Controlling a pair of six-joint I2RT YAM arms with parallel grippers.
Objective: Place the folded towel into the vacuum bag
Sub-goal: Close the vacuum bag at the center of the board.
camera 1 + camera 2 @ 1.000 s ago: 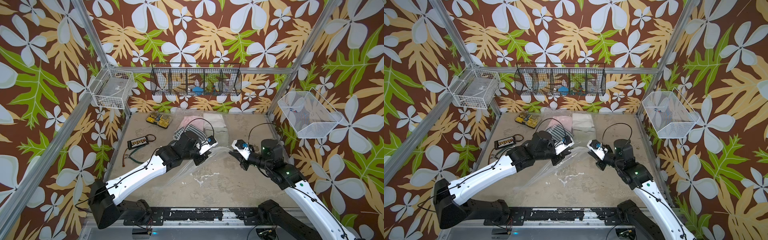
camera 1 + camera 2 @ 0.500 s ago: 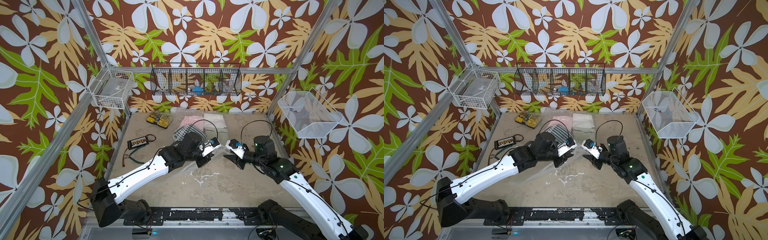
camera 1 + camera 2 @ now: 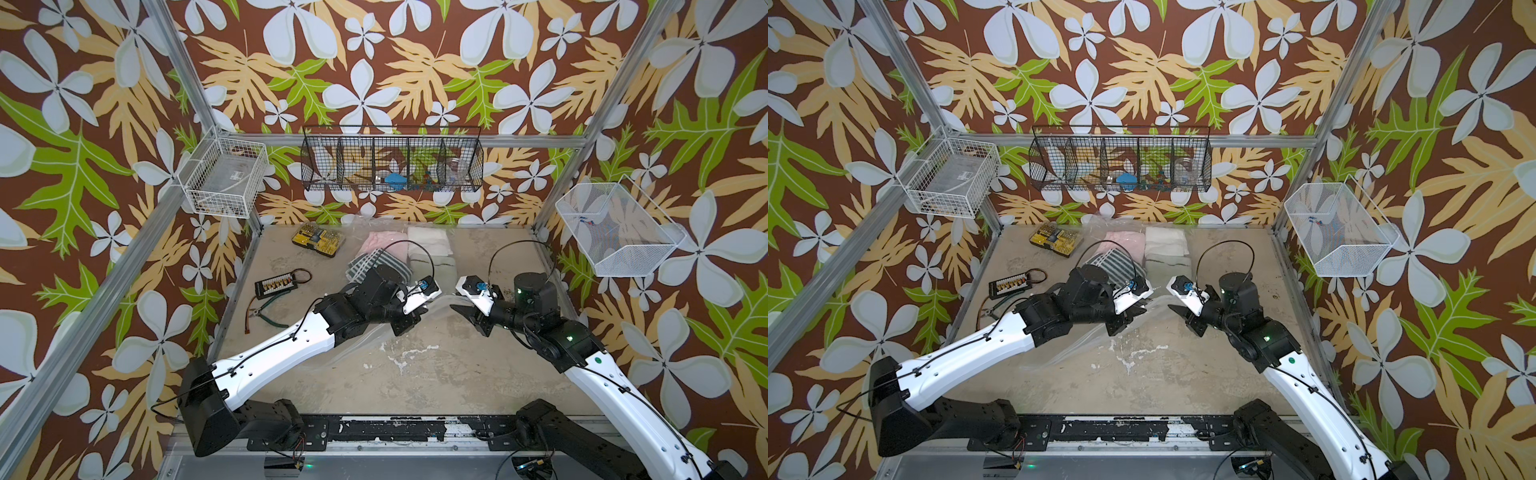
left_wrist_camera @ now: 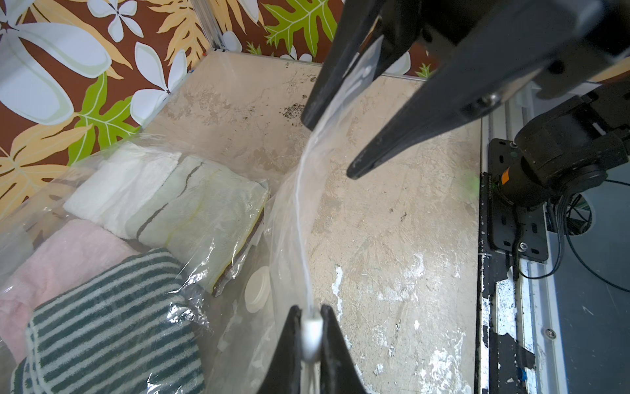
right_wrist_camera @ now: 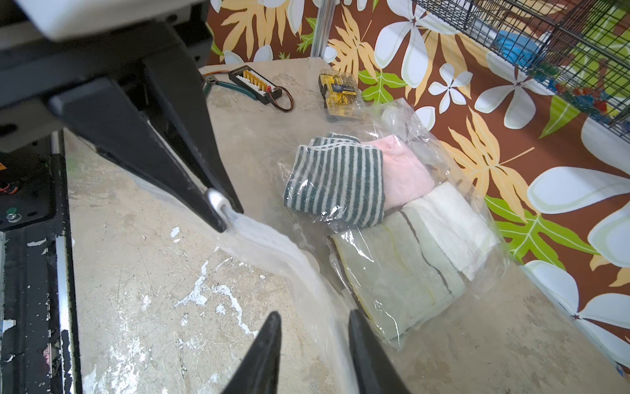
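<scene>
The vacuum bag (image 5: 453,163) lies at the back of the table, transparent and crinkly, with its round white valve cap (image 4: 258,290) showing. Several folded towels lie under its plastic: a green-and-white striped towel (image 5: 335,180), a pink one (image 5: 402,170), a white one (image 5: 453,221) and a pale green one (image 5: 399,283). The bag's zip strip (image 4: 300,204) hangs lifted between both grippers. My left gripper (image 4: 308,308) is shut on the small white slider (image 4: 311,336). My right gripper (image 5: 314,314) is open, and the strip runs through the gap between its jaws. In both top views the grippers (image 3: 409,320) (image 3: 1183,318) face each other mid-table.
A yellow bit case (image 3: 318,239), a black connector board (image 3: 277,284) and pliers (image 3: 266,313) lie on the left part of the table. Wire baskets hang on the back wall (image 3: 390,166), left post (image 3: 224,183) and right wall (image 3: 615,232).
My right gripper has barely moved and now straddles the zip strip. My left gripper has barely moved and has kept hold of the slider.
</scene>
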